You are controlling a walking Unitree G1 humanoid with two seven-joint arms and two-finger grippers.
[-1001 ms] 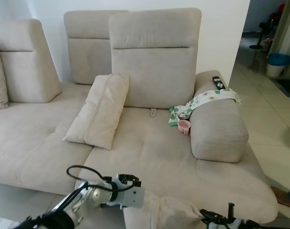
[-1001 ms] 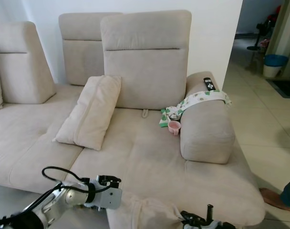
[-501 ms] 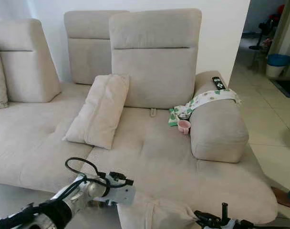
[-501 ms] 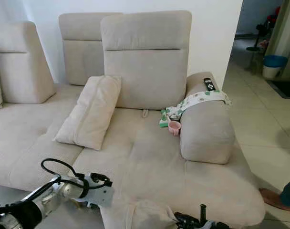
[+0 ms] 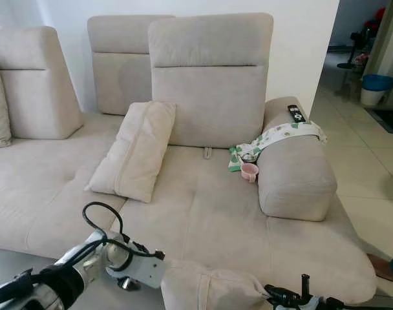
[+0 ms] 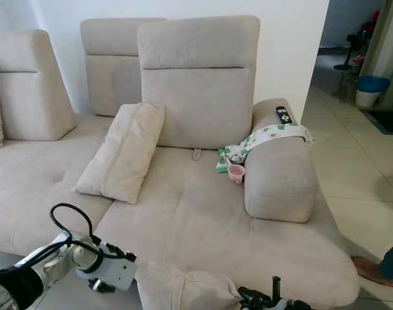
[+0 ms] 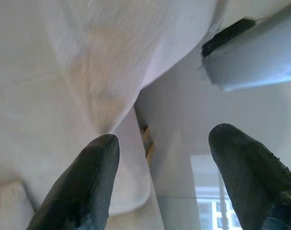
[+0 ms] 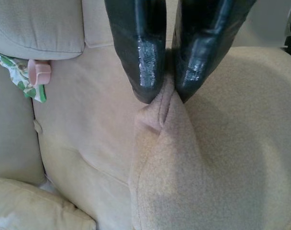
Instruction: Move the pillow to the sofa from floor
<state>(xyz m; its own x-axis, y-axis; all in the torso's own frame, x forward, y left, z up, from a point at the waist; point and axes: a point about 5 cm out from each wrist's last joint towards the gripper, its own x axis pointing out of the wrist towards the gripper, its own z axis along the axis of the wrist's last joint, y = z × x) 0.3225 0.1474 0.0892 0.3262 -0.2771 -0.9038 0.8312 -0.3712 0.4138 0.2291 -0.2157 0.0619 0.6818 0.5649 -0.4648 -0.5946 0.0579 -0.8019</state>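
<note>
The pillow (image 5: 206,289) is pinched by a fold of its beige cover between the two pressed-together fingers of the right gripper (image 8: 164,91); in the right wrist view the fabric puckers up into the narrow gap between the fingertips. In the head views it sits low at the front edge of the sofa (image 5: 229,219), its bulk bunched over the seat's front lip, with the right arm's wrist just beside it at the bottom of the picture.

The left gripper (image 7: 160,143) has its fingers spread wide apart with nothing between them; beyond them the left wrist view shows pale fabric and a strip of floor. The left arm (image 5: 86,268) reaches in low from the left, its wrist block touching or nearly touching the pillow's left end.

A small pink cup (image 5: 249,171) lies on the seat against the padded armrest (image 5: 293,174); what it holds cannot be made out. A green-patterned cloth (image 5: 274,137) drapes over the armrest down to the cup, and a black remote (image 5: 295,112) rests on top. A second cushion (image 5: 135,150) leans against the backrest, well apart from the grippers.
</note>
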